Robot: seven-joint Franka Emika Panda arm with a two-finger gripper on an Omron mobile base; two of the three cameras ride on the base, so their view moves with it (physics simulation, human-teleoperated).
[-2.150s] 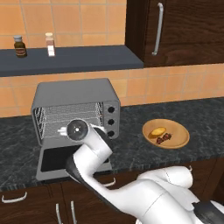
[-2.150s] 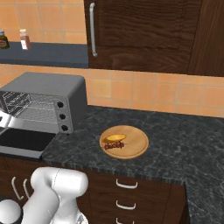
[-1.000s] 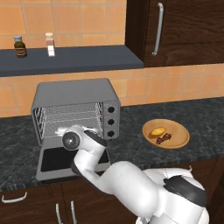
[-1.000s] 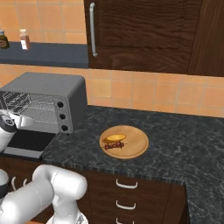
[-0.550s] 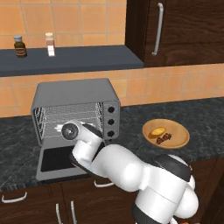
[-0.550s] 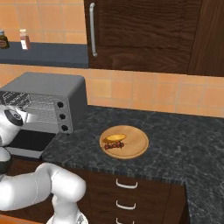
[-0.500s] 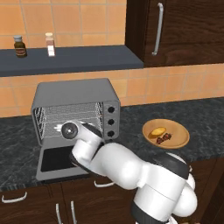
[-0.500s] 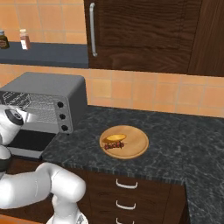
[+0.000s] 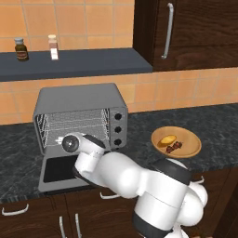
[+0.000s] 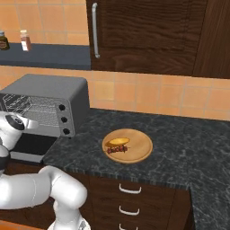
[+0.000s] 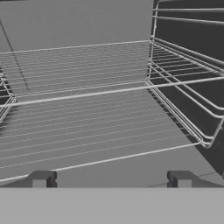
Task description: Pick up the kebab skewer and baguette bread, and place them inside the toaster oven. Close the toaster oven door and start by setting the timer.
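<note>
At the bottom of the hand view the gripper (image 11: 111,179) shows jaws wide and empty, facing the toaster oven (image 9: 79,114) racks. Its door (image 9: 58,173) lies open. Further right, kebab skewer (image 9: 175,148) and baguette bread (image 9: 166,139) sit unmoved on the plate (image 9: 190,149); everything remains.

My left base view looks from behind my arm, forward and down, at the toaster oven (image 9: 81,122) left of the frame centre. My right base view shows this same oven at its left edge, with the worktop (image 10: 188,148) at right. My hand view looks very near into the wire racks (image 11: 87,109).
</note>
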